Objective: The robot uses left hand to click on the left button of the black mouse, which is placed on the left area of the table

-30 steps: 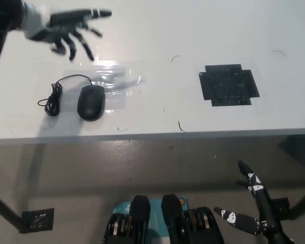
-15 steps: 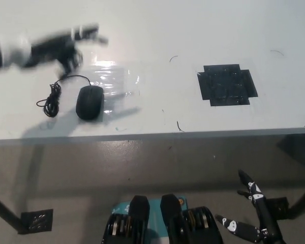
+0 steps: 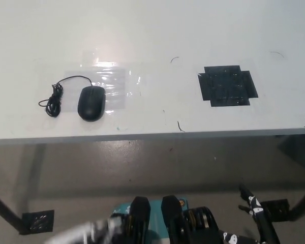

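One black mouse (image 3: 91, 102) is seen on the left part of the white worktop (image 3: 157, 30), near the front edge, lying partly on a clear plastic sheet (image 3: 111, 84). Its long axis runs front to back, the cable end pointed away from the robot. One cable (image 3: 54, 98) is coiled just to its left. One black tape patch (image 3: 227, 85) is stuck well off to the right. The left hand (image 3: 86, 234) is only caught as a pale blur at the bottom, so its state can't be told. The right hand (image 3: 254, 223) is hung low at bottom right, below the worktop, fingers spread, nothing held.
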